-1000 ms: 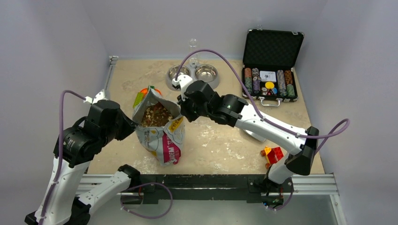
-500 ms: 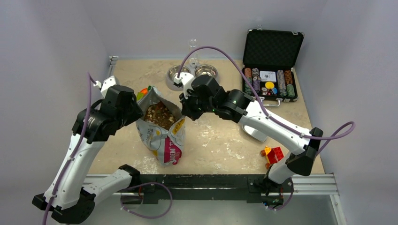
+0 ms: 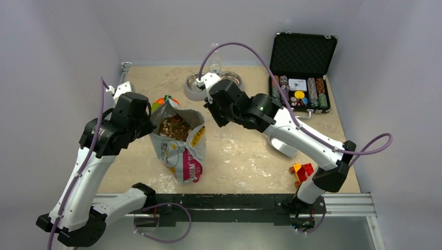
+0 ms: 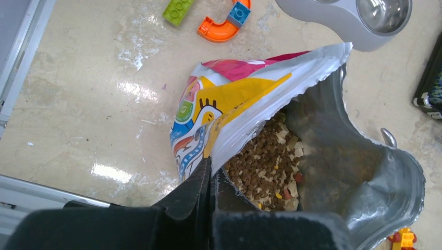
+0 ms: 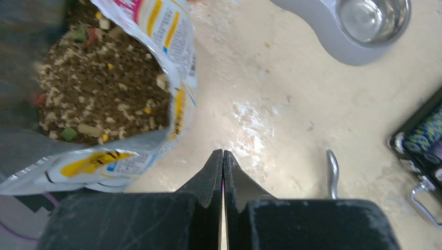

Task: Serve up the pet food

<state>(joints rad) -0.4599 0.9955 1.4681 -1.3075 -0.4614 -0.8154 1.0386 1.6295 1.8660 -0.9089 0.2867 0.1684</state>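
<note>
From the top camera we see the foil bag (image 3: 180,153) standing open on the table (image 3: 250,151), with the pet food (image 3: 174,126) lying inside it and showing through the mouth. The left gripper (image 3: 151,125) sits at the bag's left rim. The right gripper (image 3: 216,119) hangs just right of the bag's mouth, apart from it. The double bowl (image 3: 198,89) stands behind the bag, and the poker case (image 3: 299,78) lies well to the bag's right. In the left wrist view we find the left gripper (image 4: 211,169) closed, its tips pinched on the bag's near rim, with the pet food (image 4: 263,166) heaped inside the bag just past them; an orange curved toy piece (image 4: 221,31) lies beyond the bag. In the right wrist view the right gripper (image 5: 222,156) has its fingers pressed flat together, holding nothing, over bare table beside the bag's printed wall, and the pet food (image 5: 99,88) stays within the bag.
</note>
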